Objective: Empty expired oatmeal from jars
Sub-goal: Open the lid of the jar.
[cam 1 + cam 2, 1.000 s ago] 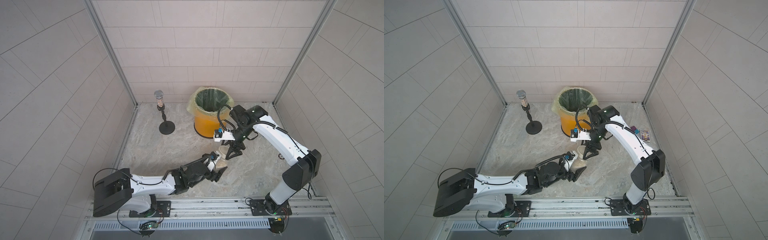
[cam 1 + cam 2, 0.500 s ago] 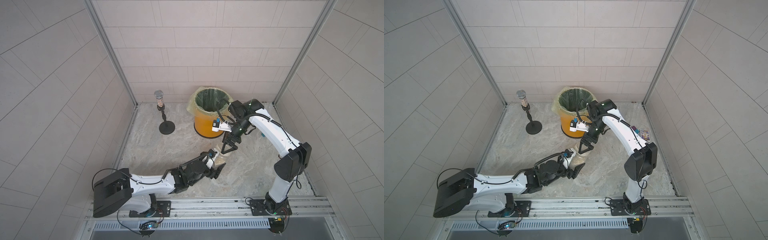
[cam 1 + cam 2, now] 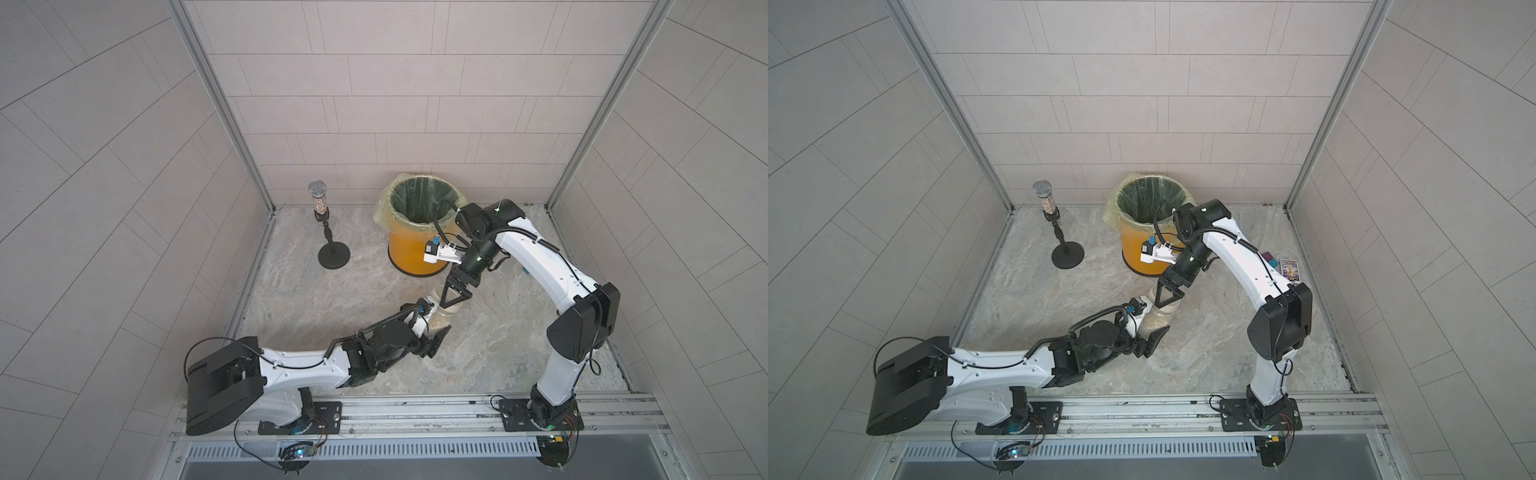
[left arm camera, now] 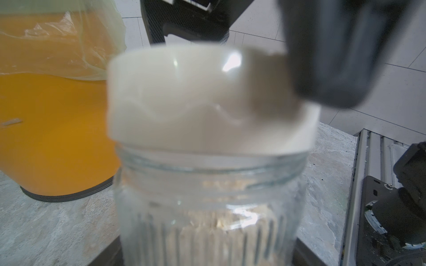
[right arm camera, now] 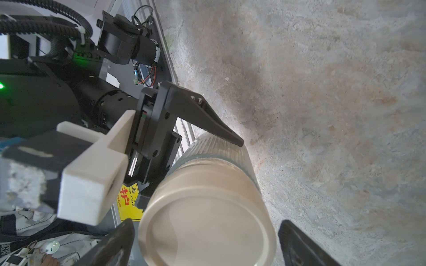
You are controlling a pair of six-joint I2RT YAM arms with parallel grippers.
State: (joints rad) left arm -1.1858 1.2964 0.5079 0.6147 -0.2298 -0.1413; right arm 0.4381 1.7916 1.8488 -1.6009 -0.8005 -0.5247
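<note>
Cream lid point(image 5: 207, 230) now straddled by right gripper point(image 3: 456, 296), newly brought over it, jaws spread wide, not pinching yet. Below, jar point(image 3: 444, 316) with oatmeal point(image 4: 207, 235) clamped by left gripper point(image 3: 437, 328), near orange bin point(image 3: 409, 257). Probably ready to unscrew; nothing emptied.

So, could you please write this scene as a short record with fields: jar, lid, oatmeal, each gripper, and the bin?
jar: clear ribbed glass, held at its body
lid: cream, round, on the jar's mouth
oatmeal: pale flakes inside the jar, not yet emptied
left gripper: closed on the jar
right gripper: open, one jaw on each side of the lid
bin: orange, with liner, top open, apart from the jar
</note>
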